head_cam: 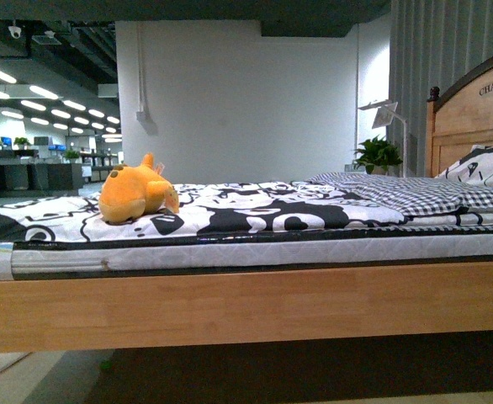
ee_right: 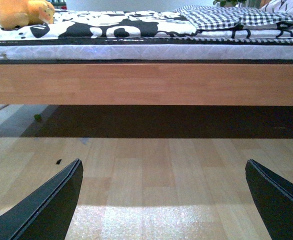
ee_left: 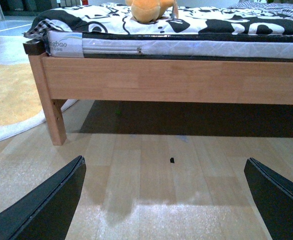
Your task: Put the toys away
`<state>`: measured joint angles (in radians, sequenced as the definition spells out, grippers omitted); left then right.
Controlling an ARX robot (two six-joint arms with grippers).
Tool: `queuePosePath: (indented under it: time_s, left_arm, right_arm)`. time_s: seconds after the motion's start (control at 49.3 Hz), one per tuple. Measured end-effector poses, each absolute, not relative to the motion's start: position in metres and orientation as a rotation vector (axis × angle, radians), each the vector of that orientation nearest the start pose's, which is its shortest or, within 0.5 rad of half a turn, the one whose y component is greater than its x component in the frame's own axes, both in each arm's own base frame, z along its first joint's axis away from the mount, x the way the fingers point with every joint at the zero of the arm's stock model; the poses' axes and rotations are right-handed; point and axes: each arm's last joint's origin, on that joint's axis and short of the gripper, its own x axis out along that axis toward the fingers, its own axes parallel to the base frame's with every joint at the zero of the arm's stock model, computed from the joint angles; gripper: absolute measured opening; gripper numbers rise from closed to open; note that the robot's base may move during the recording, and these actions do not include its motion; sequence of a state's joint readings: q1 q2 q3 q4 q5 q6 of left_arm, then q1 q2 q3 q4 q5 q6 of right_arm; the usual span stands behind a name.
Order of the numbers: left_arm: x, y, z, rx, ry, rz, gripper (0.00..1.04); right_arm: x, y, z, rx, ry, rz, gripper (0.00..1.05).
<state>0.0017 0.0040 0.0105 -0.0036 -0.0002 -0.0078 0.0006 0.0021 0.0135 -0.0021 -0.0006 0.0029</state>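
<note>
tool on left arm and tool on right arm gape wide, holding nothing; plush toy lies on bed.

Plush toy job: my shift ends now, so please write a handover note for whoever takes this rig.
Left gripper: open, empty, low over the floor, facing the bed frame.
Right gripper: open, empty, equally low.
Orange plush toy: lying on the patterned bedcover, at the end away from the headboard, not gripped.
Done: nothing yet.
Left: raise an arm, grasp the toy, put it away. No storage spot is in view.
</note>
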Motion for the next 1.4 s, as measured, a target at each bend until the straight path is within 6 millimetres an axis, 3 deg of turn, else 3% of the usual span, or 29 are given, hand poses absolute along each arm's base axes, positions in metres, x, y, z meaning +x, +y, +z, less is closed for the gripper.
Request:
queuePosePath:
  time_s: [1.4]
  left_arm:
    - [0.0971, 0.0000, 0.1666, -0.006, -0.005, 0.001, 0.98]
  right_arm:
    - [0.0970, 0.0002, 0.1678, 0.003, -0.010, 0.005, 0.98]
